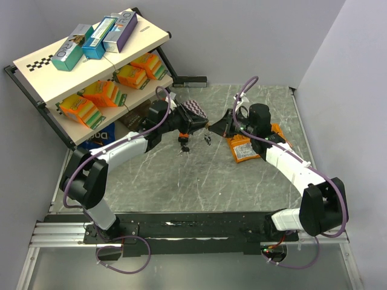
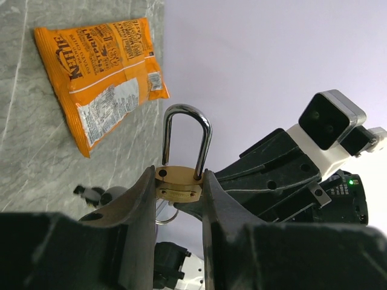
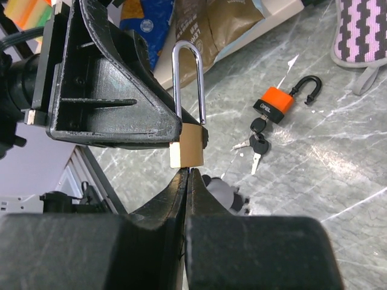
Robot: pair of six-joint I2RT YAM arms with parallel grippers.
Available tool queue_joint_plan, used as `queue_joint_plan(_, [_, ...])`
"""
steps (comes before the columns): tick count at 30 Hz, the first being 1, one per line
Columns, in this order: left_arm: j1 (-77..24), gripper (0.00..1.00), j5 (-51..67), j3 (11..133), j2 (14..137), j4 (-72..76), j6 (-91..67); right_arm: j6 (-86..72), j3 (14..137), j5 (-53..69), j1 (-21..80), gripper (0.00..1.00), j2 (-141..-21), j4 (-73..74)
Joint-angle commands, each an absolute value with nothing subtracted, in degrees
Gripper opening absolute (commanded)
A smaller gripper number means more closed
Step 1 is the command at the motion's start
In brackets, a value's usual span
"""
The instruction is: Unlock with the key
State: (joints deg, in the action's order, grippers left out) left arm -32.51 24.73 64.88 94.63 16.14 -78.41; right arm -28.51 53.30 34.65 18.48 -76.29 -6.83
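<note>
My left gripper is shut on the body of a brass padlock and holds it above the table; in the top view the padlock sits between both grippers. Its steel shackle stands up, with one leg lifted clear of its hole. My right gripper is shut just under the padlock's bottom, on the key, which is almost fully hidden between the fingers. A key ring hangs below the lock. In the top view the left gripper and right gripper meet tip to tip.
An orange padlock with an open black shackle and black keys lies on the table below. An orange chip bag lies beside the right arm. A patterned cloth and a stocked shelf are at the back left.
</note>
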Motion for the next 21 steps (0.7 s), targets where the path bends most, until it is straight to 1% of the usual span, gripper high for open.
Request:
queue_joint_plan(1, [-35.77,0.01,30.77,70.03,92.02,12.77,-76.47,-25.76,53.88,33.57,18.81,0.17,-76.64,-10.20])
queue_joint_plan(3, [-35.33,0.01,30.06,71.27,93.07,8.36,-74.89,-24.62,53.09,34.10,18.90,0.30,-76.20,-9.67])
queue_joint_plan(4, [-34.72,0.01,30.15,71.63,93.25,8.18,-74.80,-24.26,52.91,34.19,18.81,0.42,-76.03,-9.41])
queue_joint_plan(7, [-33.23,0.01,30.32,71.28,93.69,8.61,-74.62,-22.59,52.30,33.93,18.81,0.55,-74.54,-8.09])
queue_joint_plan(10, [-31.74,0.01,30.58,71.10,94.04,7.12,-72.08,-21.80,51.51,32.70,18.72,0.61,-72.34,-7.30])
queue_joint_plan(11, [-31.47,0.01,31.11,71.10,94.04,7.03,-70.16,-21.62,51.33,32.70,18.55,0.65,-71.72,-7.03])
queue_joint_plan(16, [-29.27,0.01,33.04,69.26,92.90,4.40,-63.12,-21.53,51.42,34.44,16.88,0.70,-66.63,-5.71])
queue_joint_plan(18, [-28.83,0.01,36.20,67.86,91.67,5.27,-58.99,-21.80,52.20,36.64,16.26,0.74,-65.31,-5.63])
queue_joint_plan(21, [-28.48,0.01,42.70,66.89,90.27,6.06,-53.19,-21.71,55.54,42.09,15.91,0.76,-66.35,-4.22])
